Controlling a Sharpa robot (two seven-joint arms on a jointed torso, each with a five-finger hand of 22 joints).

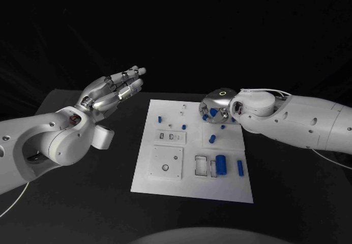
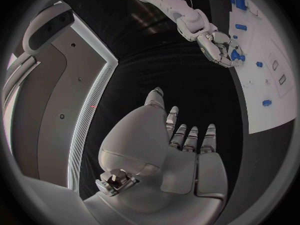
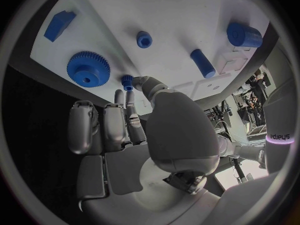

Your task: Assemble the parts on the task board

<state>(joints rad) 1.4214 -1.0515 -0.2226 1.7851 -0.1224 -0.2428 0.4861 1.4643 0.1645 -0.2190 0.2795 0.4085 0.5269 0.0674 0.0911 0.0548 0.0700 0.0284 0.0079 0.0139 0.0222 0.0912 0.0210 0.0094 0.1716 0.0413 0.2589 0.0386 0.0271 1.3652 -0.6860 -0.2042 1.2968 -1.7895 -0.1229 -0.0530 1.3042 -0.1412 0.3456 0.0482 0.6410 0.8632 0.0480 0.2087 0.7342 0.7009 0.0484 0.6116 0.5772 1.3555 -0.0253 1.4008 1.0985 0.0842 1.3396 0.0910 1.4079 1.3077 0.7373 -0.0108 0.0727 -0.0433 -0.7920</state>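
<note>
The white task board (image 1: 192, 175) lies mid-table with blue parts on it. My right hand (image 1: 218, 105) hovers over its far right corner. In the right wrist view the thumb and fingertips (image 3: 141, 81) pinch a small blue gear (image 3: 127, 80) at the edge of the board (image 3: 181, 15). Beside it lie a large blue gear (image 3: 88, 68) and a blue block (image 3: 59, 25). Farther along are a short peg (image 3: 144, 39), a thin cylinder (image 3: 202, 62) and a thick cylinder (image 3: 244, 35). My left hand (image 1: 114, 91) is raised left of the board, fingers spread, holding nothing.
Near the board's front right lie a thick blue cylinder (image 1: 222, 162) and a thin one (image 1: 240, 168). A small peg (image 1: 160, 119) stands at the far left. White recessed fixtures (image 1: 166, 162) occupy the board's middle. Black table surrounds the board.
</note>
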